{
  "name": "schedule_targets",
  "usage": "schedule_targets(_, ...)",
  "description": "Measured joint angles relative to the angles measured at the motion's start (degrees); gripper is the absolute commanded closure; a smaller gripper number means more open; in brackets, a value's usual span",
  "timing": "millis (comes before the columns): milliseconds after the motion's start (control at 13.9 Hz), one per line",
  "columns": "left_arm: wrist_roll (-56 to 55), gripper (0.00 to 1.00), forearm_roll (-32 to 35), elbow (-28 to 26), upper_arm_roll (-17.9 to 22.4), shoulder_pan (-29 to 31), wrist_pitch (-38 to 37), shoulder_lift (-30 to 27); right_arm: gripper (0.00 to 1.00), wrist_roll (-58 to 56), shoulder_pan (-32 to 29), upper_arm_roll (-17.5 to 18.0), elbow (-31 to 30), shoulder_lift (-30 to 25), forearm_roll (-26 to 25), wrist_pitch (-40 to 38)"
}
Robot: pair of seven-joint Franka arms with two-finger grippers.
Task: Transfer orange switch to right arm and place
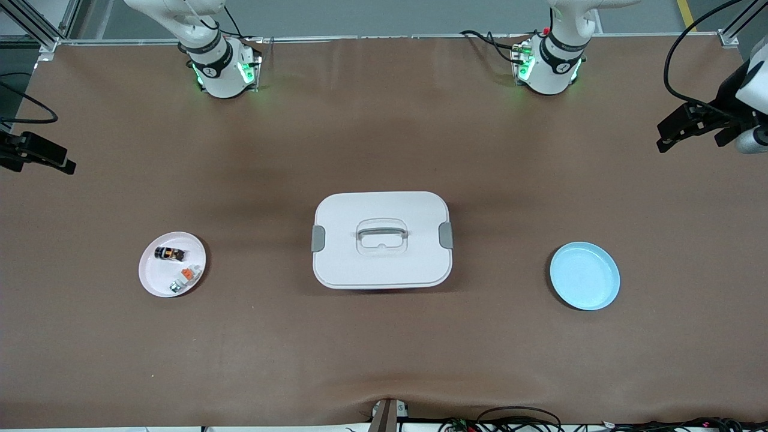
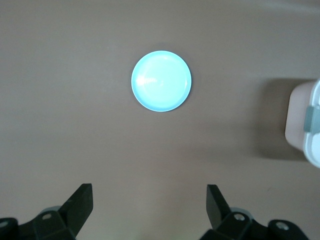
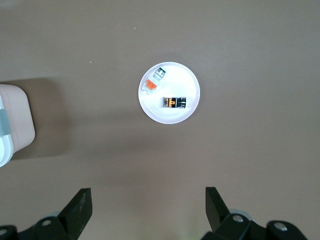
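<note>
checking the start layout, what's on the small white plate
On the round white plate lie two small parts: the mostly black orange switch and a white-and-grey piece with an orange tab. Nothing covers them.

I am wearing white rounded shells on both arms, each with a black band near the base carrying a small white mark. Green lights are glowing at the foot of my right arm (image 1: 219, 66) and my left arm (image 1: 549, 66), and black cables are trailing from both bases. My left gripper (image 2: 150, 205) and right gripper (image 3: 148, 207) are showing black, angular fingers with silver screws; the grey rings beside them are possibly part of the mounts.
</note>
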Motion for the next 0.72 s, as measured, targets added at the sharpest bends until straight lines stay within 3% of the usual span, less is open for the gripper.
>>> schedule_targets(720, 1.9, 0.0, 0.0, 0.0, -1.0, 0.0, 0.0, 0.2, 0.0, 0.0, -0.3, 0.1, -0.1, 0.0, 0.0, 0.0)
